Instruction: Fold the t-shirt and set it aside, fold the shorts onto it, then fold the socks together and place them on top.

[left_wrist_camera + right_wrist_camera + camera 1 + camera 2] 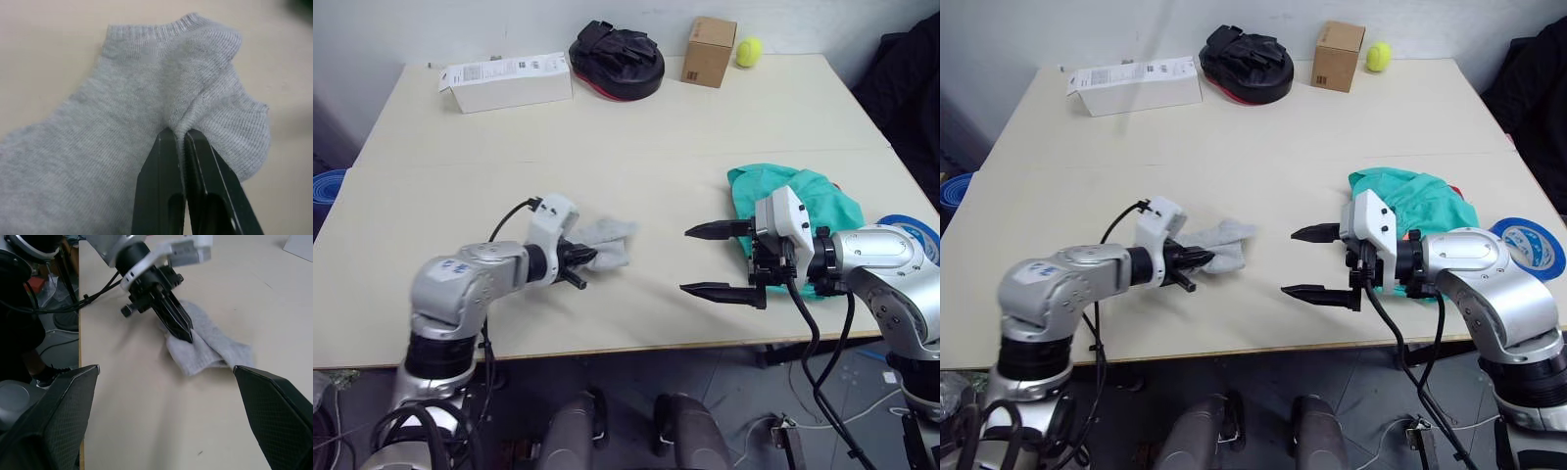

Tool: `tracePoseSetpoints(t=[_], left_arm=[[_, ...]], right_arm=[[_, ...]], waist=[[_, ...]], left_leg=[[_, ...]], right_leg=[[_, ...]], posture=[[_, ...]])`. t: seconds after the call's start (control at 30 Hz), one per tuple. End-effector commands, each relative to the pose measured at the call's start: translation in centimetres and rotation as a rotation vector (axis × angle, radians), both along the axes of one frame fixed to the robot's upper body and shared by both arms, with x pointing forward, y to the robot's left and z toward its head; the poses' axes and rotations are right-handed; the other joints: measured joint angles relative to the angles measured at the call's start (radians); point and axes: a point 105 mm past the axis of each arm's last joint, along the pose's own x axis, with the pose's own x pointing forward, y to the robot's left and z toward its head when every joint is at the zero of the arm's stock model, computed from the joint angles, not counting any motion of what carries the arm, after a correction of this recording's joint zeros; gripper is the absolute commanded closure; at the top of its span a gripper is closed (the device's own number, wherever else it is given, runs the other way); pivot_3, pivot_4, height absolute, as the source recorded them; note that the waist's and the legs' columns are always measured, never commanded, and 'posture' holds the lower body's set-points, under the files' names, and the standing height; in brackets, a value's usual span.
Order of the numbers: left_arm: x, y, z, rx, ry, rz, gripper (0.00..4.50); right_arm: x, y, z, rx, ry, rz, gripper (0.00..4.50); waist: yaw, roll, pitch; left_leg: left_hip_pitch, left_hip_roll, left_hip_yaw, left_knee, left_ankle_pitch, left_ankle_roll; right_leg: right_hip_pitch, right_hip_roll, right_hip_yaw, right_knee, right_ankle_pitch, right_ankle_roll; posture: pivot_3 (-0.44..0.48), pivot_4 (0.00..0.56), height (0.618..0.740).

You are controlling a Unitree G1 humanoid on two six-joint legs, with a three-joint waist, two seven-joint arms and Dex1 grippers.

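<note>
A: Status, left side first. Left claw [579, 257] clamped on a fold of the socks [607, 242]; black tips pressed together with grey knit pinched between. Socks bunched and partly raised, just ahead of that claw, long axis running roughly along the claw's pointing direction, toward the robot's right and slightly away.

B: Confirmed from left wrist view: fingertips [176, 147] closed on a raised ridge of cloth near the heel, cuff at the far end. Right side?

A: Right claw [717, 259] spread wide, holding nothing, tips aimed toward the socks. Open worktop between its tips and the socks; near, not touching. Shorts [808, 201] bunched behind and beside the right claw, near the worktop's right edge.

B: T-shirt not identifiable. Stage judged as sock folding, shorts looking already placed.

A: Key relation: socks to the left of the right claw, straight ahead of its tips. Left arm nearer and already engaged. Likely requirement: right claw closing on the free far end before folding.
</note>
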Motion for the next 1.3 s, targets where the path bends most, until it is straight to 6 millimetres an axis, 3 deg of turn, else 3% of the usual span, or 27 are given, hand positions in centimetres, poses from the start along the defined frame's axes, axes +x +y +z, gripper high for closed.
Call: tracePoseSetpoints(t=[0.03,0.23,0.4,0.6,0.73,0.9,1.07,1.3], left_arm=[[1.3,-1.4,0.6,-0.006,-0.026,0.030,4.48],[1.7,-2.8,0.2,-0.079,0.042,0.061,4.48],[1.3,-2.6,1.3,-0.143,0.047,0.060,3.09],[0.3,-2.1,4.6,-0.236,-0.017,-0.012,1.17],[-0.8,0.3,7.1,-0.250,-0.120,-0.080,0.04],[-1.3,5.6,6.8,-0.062,-0.243,-0.131,0.04],[-1.1,9.6,3.8,0.345,-0.361,-0.290,0.04],[-0.9,9.4,1.1,0.492,-0.416,-0.476,0.04]], right_arm=[[-0.5,0.2,0.5,0.009,-0.053,0.006,0.00],[-0.3,0.0,0.0,-0.012,-0.073,-0.022,0.00],[-0.2,-0.1,-0.2,-0.018,-0.079,-0.035,0.00],[0.1,-0.3,-0.5,-0.039,-0.100,-0.050,0.00],[0.2,-0.2,-1.2,-0.088,-0.135,-0.041,0.00],[0.7,0.5,-2.0,-0.134,-0.180,-0.010,0.00],[2.3,2.4,-3.1,-0.183,-0.255,0.020,0.00],[5.3,6.2,-5.3,-0.264,-0.390,0.058,0.00]], waist=[[0.004,0.000,0.000],[0.019,0.000,0.000],[0.020,0.000,0.000],[0.019,0.000,0.000],[0.015,0.000,0.000],[-0.004,0.000,0.000],[-0.008,0.000,0.000],[-0.011,0.000,0.000]], left_leg=[[0.000,0.000,0.000,0.001,-0.001,0.000],[-0.002,0.000,-0.001,0.005,-0.004,-0.003],[-0.002,0.000,-0.001,0.005,-0.004,-0.003],[-0.002,0.001,-0.001,0.005,-0.004,-0.004],[-0.002,0.001,-0.001,0.005,-0.005,-0.005],[-0.001,0.001,0.001,0.002,-0.005,-0.008],[-0.001,0.001,0.002,-0.001,-0.005,-0.009],[-0.005,0.001,0.003,-0.009,-0.005,-0.009]], right_leg=[[0.000,0.000,0.000,0.000,0.000,0.000],[0.001,0.000,-0.001,0.000,0.000,0.001],[0.001,0.000,-0.001,0.001,0.001,0.001],[0.000,0.000,-0.001,0.001,0.001,0.001],[0.000,0.001,-0.001,0.001,0.001,0.001],[-0.001,0.002,0.000,0.000,0.000,0.000],[-0.003,0.001,0.002,-0.002,0.000,0.000],[-0.008,0.000,0.002,-0.010,0.001,-0.002]], posture=[[0.000,0.150,0.740],[0.000,0.150,0.740],[0.000,0.150,0.740],[0.000,0.150,0.740],[0.000,0.150,0.740],[0.000,0.150,0.740],[0.000,0.150,0.740],[0.000,0.150,0.740]])
